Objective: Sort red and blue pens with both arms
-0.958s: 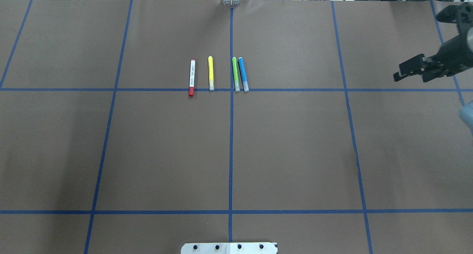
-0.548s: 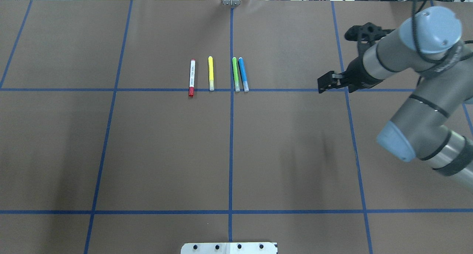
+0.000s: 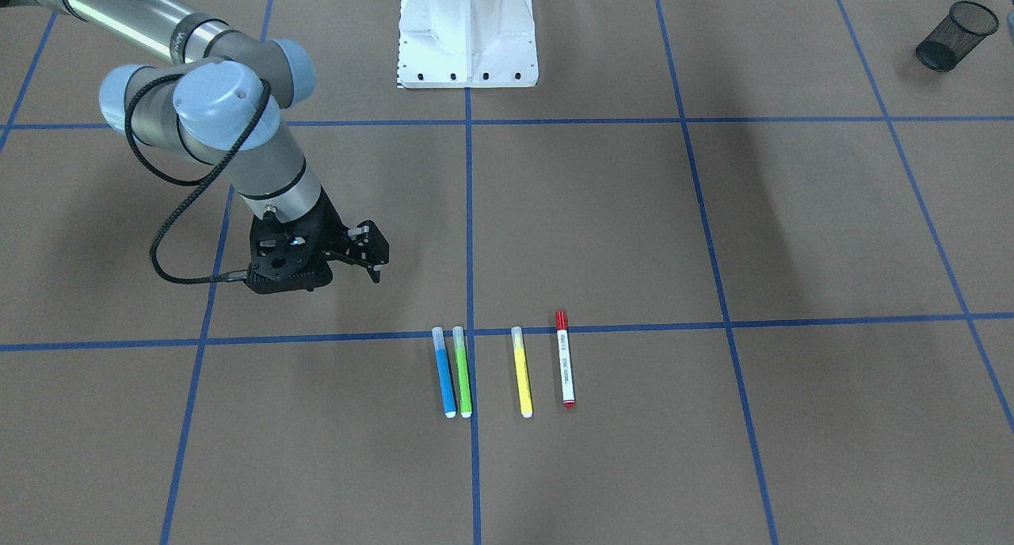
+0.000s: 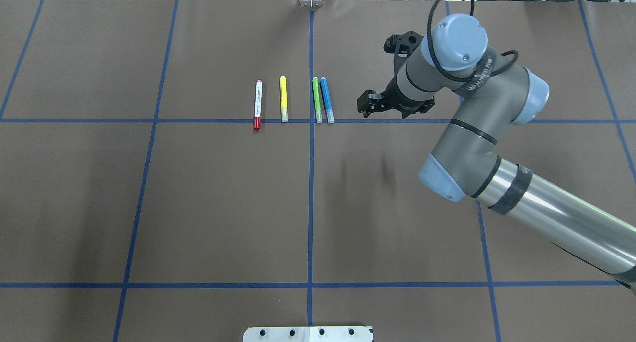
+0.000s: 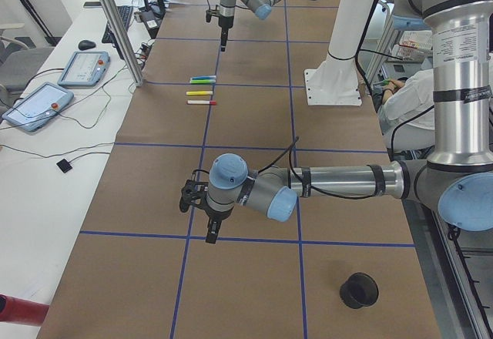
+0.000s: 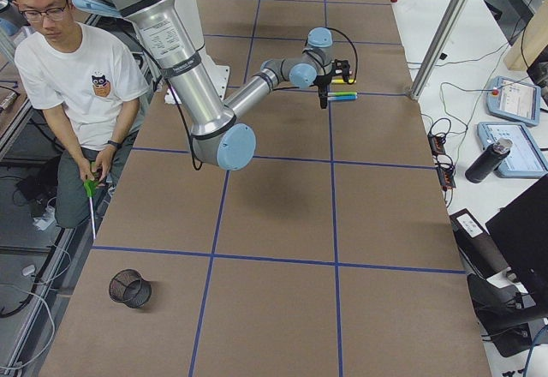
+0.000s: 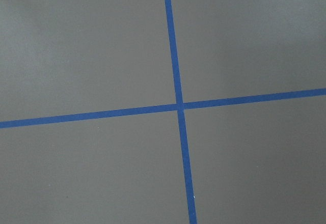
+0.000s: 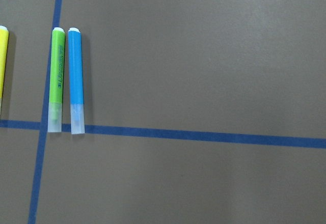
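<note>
The red pen has a white printed barrel and a red cap, and lies at the left end of a row of pens on the brown table. The blue pen lies at the row's right end, tight against a green pen. My right gripper hovers just right of the blue pen, open and holding nothing. The right wrist view shows the blue pen at the left with no fingers in frame. My left gripper shows only in the exterior left view, far from the pens; it is empty, but I cannot tell whether it is open.
A yellow pen lies between the red and green ones. Black mesh cups stand near each table end. The white pedestal stands at the robot's side. A person sits beside the table. Blue tape lines grid the surface.
My right arm has swung in from the right edge leftward along the tape line, ending close to the blue pen. The pens have not moved.
</note>
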Action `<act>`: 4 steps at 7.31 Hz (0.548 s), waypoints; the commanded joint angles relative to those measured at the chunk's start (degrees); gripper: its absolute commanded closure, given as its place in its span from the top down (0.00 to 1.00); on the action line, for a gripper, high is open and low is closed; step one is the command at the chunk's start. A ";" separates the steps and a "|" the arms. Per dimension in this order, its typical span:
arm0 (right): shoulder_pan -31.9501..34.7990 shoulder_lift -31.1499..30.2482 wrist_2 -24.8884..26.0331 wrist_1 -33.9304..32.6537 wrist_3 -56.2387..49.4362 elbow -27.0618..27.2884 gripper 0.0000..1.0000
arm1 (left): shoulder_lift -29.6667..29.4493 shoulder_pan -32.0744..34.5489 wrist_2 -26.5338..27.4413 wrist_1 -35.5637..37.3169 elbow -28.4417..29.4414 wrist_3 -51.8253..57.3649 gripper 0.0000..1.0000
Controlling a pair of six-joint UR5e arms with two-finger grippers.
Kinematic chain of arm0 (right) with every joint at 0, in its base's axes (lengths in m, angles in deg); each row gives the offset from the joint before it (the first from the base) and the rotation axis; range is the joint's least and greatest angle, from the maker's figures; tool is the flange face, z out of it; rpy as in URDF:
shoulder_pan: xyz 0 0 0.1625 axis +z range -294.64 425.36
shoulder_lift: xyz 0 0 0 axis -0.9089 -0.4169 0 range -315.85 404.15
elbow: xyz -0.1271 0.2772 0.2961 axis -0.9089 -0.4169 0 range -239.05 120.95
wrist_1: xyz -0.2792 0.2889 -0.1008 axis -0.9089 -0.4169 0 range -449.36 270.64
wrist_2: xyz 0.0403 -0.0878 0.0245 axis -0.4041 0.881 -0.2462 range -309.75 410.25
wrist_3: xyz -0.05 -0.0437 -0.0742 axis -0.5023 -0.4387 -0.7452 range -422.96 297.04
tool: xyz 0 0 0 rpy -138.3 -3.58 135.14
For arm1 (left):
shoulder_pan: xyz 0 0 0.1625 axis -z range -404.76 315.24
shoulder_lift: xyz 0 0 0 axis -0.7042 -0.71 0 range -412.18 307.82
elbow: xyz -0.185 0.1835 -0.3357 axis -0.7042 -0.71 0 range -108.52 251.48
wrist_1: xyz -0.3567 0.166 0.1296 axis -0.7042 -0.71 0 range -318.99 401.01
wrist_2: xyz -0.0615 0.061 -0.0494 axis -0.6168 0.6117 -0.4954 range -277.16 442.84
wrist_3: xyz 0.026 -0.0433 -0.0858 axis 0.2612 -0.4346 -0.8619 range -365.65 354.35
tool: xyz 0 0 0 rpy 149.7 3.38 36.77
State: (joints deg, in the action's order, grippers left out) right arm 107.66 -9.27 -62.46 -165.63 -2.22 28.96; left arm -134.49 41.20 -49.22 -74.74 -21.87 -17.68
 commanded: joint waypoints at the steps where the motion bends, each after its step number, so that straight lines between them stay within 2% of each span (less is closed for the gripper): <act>1: -0.89 7.08 4.31 0.33 0.09 -8.26 0.91 | 0.04 0.00 -0.03 0.00 0.09 -0.01 1.00; 2: -1.25 8.76 4.86 3.90 0.35 -12.64 0.87 | 0.13 0.00 -0.03 0.00 0.27 -0.01 1.00; 3: -1.77 9.21 6.69 10.20 1.74 -16.43 0.77 | 0.21 0.00 -0.03 0.00 0.27 0.08 1.00; 4: -1.87 10.52 6.88 12.17 3.67 -18.73 0.74 | 0.30 0.00 -0.03 -0.09 0.27 0.08 1.00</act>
State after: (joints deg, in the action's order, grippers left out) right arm 106.13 -0.34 -56.56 -157.66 -0.59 14.13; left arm -134.29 41.20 -49.26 -74.76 -21.64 -17.63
